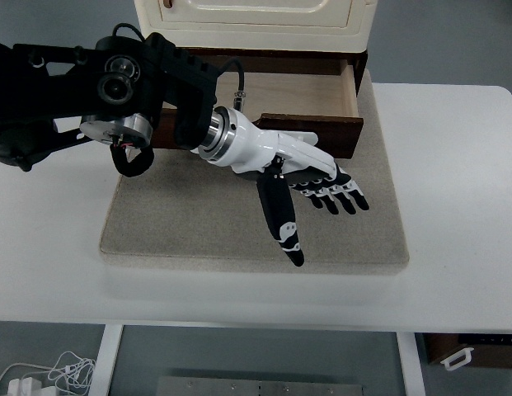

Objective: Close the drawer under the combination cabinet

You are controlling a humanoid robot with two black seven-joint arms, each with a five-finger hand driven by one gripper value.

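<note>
The left arm [82, 99] is black and bulky, built of blocky segments with round joint housings, one with a dark lens-like centre. A bare metal disc sits under it, with a short red wire showing at its edge, and a black looped cable hangs below the disc. A thin black cable arcs over to a plug near the wrist. The wrist is a ringed silver cylinder. The left hand [293, 169] has a glossy white shell; its five fingers are black with white patches at the knuckles.
</note>
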